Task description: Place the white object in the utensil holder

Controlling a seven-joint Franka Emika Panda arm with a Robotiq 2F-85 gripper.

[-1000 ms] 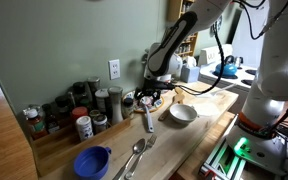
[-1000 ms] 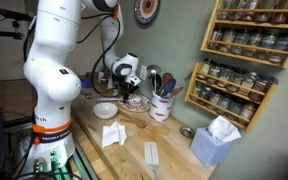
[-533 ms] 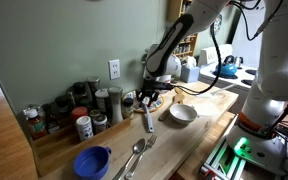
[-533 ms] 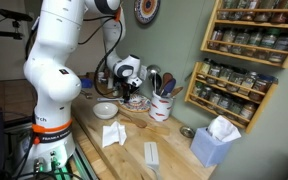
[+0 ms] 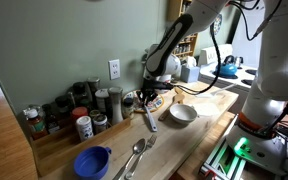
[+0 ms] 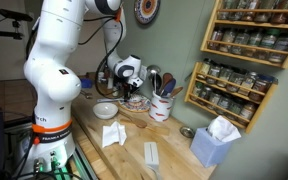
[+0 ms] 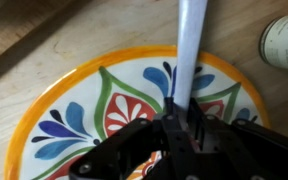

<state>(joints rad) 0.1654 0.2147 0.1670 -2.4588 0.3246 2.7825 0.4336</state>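
Gripper (image 7: pixel 183 113) fingers were seen pressed against both sides of the white object (image 7: pixel 191 40), which was pinched at one end directly above the patterned plate (image 7: pixel 74 120). In the wrist view, the white object was seen to run from the fingers across the plate's orange rim and out over the wooden counter (image 7: pixel 84 30) beyond the plate. Whether the free end was touching the plate or the counter could not be determined.

In an exterior view, the white object (image 5: pixel 148 121) was seen slanting downward from the gripper (image 5: pixel 150 99). A white bowl (image 5: pixel 181 114) was located just beside the plate position, toward the robot base. A metal spoon, a fork and a blue bowl (image 5: pixel 92 161) were located well apart from it, near the counter edge.

In an exterior view, the utensil holder (image 6: pixel 162 107) was seen standing upright just beside the plate (image 6: pixel 136 103), on the side facing the wall-mounted spice rack (image 6: pixel 232 60). Dark handles were seen projecting from its top. The white object was held apart from the holder, not inside it. A jar (image 7: pixel 284 40) was visible on the counter just beyond the plate rim.
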